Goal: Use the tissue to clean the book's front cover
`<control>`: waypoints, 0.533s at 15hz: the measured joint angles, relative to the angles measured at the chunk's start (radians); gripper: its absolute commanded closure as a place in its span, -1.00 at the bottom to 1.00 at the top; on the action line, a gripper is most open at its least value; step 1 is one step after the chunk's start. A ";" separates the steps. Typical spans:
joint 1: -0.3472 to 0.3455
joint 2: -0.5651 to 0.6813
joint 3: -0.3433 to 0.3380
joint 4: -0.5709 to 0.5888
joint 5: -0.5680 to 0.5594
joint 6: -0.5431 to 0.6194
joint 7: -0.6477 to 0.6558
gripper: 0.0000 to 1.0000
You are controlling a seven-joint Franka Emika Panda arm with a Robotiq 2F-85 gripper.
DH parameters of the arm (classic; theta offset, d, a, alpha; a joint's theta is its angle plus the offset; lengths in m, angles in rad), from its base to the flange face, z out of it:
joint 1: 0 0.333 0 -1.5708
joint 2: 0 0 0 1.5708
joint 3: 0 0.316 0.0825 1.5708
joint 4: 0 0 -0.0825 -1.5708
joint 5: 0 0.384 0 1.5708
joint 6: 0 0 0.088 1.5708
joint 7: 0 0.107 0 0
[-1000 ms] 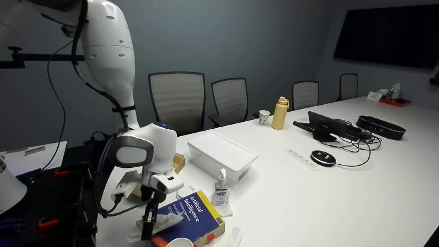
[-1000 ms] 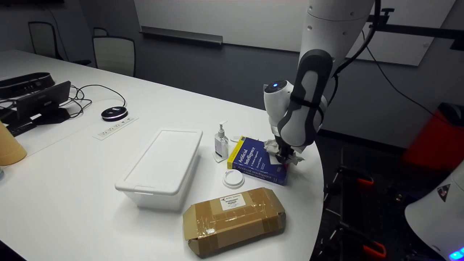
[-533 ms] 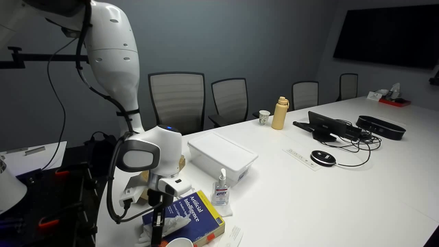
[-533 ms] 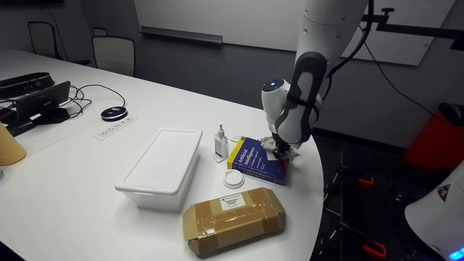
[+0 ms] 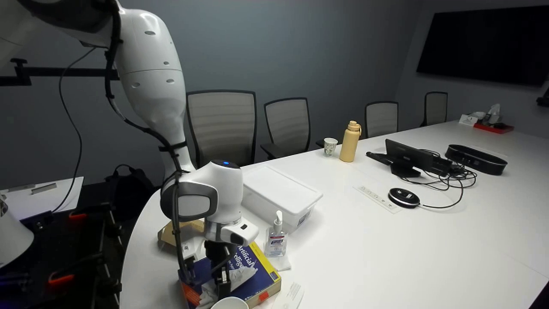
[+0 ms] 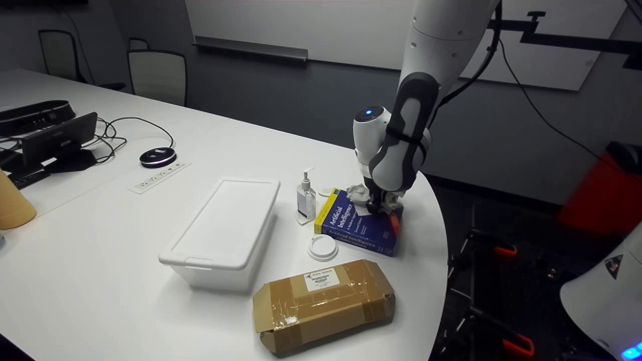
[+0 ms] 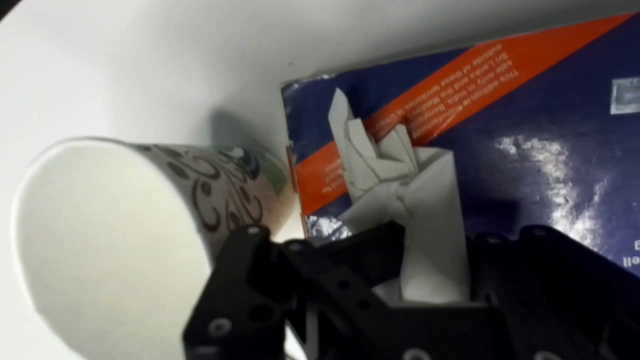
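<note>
Pinching a small, crumpled, whitish paper tissue (image 7: 432, 200), the black two-fingered gripper (image 7: 436, 246) has its fingers drawn in, the narrow gap filled by folds. Judged soft, light and easily torn, the tissue is best held by its gathered middle. It passes between the fingers, loose ends spreading on either side in both exterior views, over the dark blue front cover of a thick paperback book (image 6: 361, 225).
</note>
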 measured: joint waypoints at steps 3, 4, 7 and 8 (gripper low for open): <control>-0.037 0.030 0.042 0.054 -0.001 0.001 -0.035 1.00; -0.042 0.039 0.049 0.071 -0.002 0.001 -0.044 1.00; -0.040 0.055 0.053 0.108 -0.018 0.001 -0.049 1.00; -0.039 0.060 0.053 0.120 -0.024 0.001 -0.049 1.00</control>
